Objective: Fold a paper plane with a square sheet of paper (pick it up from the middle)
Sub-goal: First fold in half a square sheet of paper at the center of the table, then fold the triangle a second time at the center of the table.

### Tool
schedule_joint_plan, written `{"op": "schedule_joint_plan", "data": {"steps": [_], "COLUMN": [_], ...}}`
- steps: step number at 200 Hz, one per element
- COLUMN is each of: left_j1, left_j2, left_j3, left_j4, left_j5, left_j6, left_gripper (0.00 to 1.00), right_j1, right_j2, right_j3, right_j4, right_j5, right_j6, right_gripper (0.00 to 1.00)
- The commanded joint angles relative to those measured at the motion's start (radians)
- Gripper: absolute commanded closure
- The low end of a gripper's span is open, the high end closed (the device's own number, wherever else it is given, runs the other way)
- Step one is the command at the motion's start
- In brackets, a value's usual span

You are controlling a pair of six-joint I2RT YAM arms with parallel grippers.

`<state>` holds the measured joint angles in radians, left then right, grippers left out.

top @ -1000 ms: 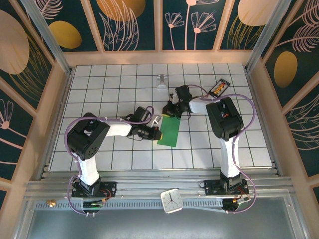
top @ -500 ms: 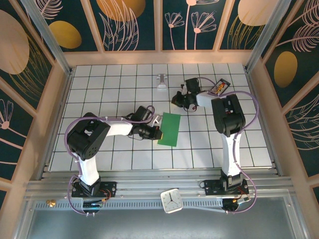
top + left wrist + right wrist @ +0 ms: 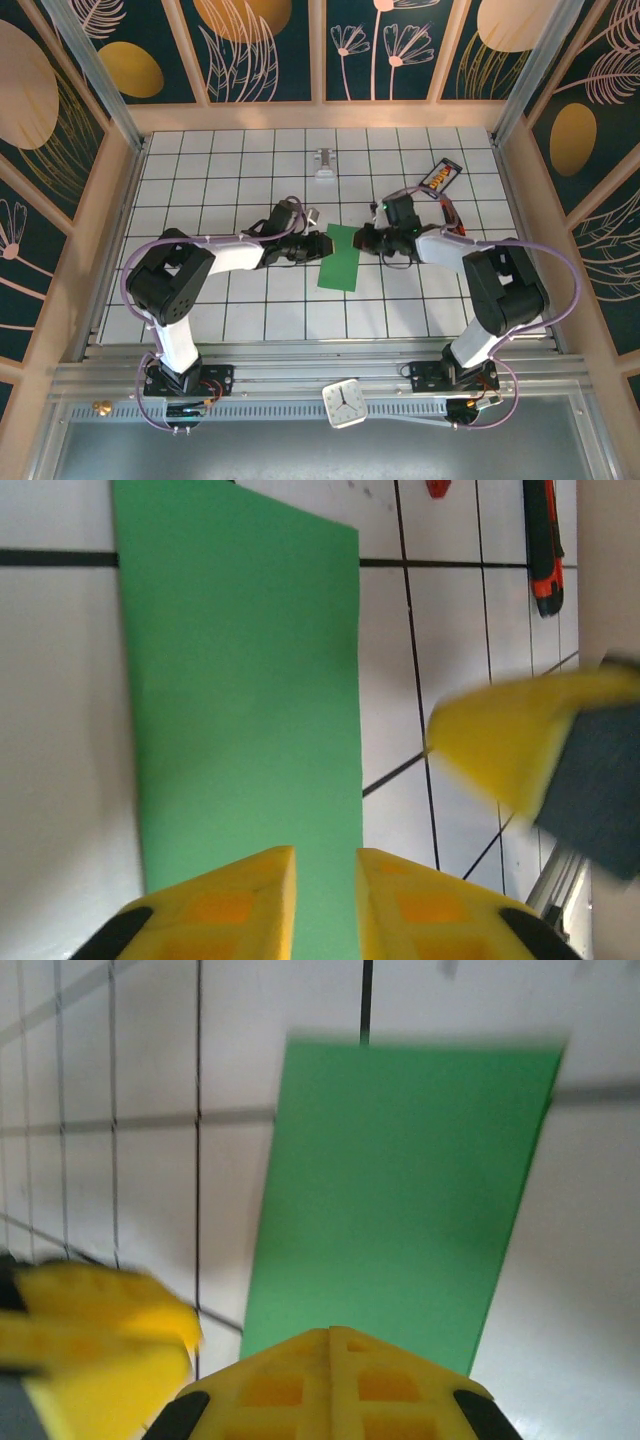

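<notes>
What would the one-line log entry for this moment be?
green sheet: rectangular, lying flat | left pincer: slightly open at its edge | right pincer: shut at opposite edge

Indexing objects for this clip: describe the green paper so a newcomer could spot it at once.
Start at the white gridded table, at its middle, where the left gripper and right gripper face each other. Between them lies the green paper, a flat narrow rectangle, the only green thing; the orange-and-black tool lies far back on the right.
</notes>
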<state>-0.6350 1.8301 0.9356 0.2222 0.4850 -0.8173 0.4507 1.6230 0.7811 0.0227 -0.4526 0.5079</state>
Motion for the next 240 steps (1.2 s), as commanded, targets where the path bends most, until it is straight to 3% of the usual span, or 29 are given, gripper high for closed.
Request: {"op": "schedule_joint_plan", "data": {"steps": [1, 27, 57, 126, 143, 164, 201, 223, 240], "left_j1": [0.004, 0.003, 0.004, 0.004, 0.004, 0.004, 0.004, -0.007, -0.03], "left_j2": [0.029, 0.089, 0.153, 0.009, -0.049, -0.109, -0.208, -0.21, -0.175], "left_j3": [0.056, 0.12, 0.135, -0.071, -0.103, -0.131, -0.191, -0.186, -0.167], "left_j4": [-0.023, -0.066, -0.083, -0.049, -0.035, -0.022, -0.05, -0.069, -0.07], "left_j5": [-0.003, 0.003, -0.047, -0.098, -0.102, -0.113, -0.097, -0.022, 0.046], "left_j6": [0.027, 0.062, 0.073, 0.03, 0.015, -0.01, 0.022, 0.091, 0.108], "left_gripper": [0.82, 0.92, 1.0, 1.0, 0.97, 0.77, 0.61, 0.6, 0.72], "right_j1": [0.03, 0.038, 0.053, 0.027, 0.019, 0.017, 0.048, 0.067, 0.09], "right_j2": [-0.067, -0.086, -0.005, 0.163, 0.152, 0.095, -0.064, -0.153, -0.204], "right_j3": [-0.064, -0.107, -0.091, 0.107, 0.121, 0.091, -0.045, -0.118, -0.159], "right_j4": [0.032, 0.04, 0.09, 0.007, -0.015, -0.035, -0.08, -0.13, -0.153], "right_j5": [0.004, -0.014, -0.041, -0.03, -0.049, -0.067, -0.079, -0.041, -0.011], "right_j6": [0.023, 0.02, 0.023, -0.111, -0.136, -0.153, -0.1, -0.028, 0.039], "right_gripper": [0.93, 0.9, 0.89, 0.89, 0.89, 0.88, 0.85, 0.82, 0.79]}}
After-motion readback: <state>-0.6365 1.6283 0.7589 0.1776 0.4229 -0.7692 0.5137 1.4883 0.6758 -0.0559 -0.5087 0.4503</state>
